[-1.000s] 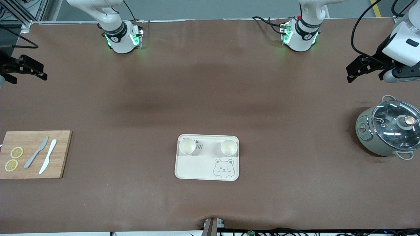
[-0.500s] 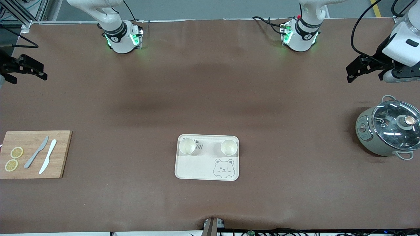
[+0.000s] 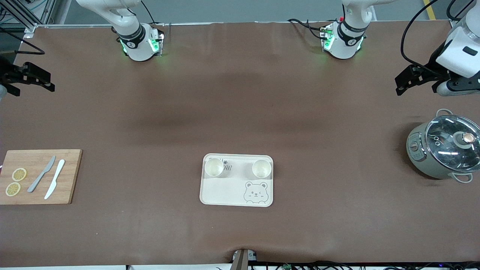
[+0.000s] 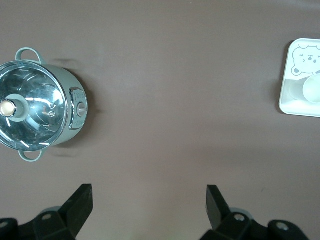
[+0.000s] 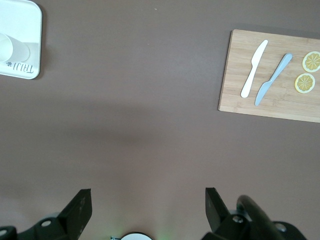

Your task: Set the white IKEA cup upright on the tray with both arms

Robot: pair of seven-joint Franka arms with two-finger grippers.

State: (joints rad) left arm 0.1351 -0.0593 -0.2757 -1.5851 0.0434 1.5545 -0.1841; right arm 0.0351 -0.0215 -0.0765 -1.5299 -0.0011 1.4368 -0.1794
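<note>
The cream-white tray (image 3: pixel 225 191) with the bear face lies on the brown table near the front camera's side. Two white cups stand upright on it, one (image 3: pixel 214 167) toward the right arm's end, one (image 3: pixel 261 168) toward the left arm's end. The tray's edge also shows in the left wrist view (image 4: pixel 295 100) and the right wrist view (image 5: pixel 22 45). My left gripper (image 3: pixel 407 80) hangs open and empty above the table at the left arm's end, over bare cloth (image 4: pixel 148 197). My right gripper (image 3: pixel 32 80) hangs open and empty at the right arm's end (image 5: pixel 147 200).
A grey-green pot (image 3: pixel 442 150) with a glass lid stands at the left arm's end, below the left gripper. A wooden cutting board (image 3: pixel 71 176) with two knives (image 3: pixel 48 178) and lemon slices (image 3: pixel 15 182) lies at the right arm's end.
The left arm's hand has not moved in the view. The cups, the tray and the right arm have not moved.
</note>
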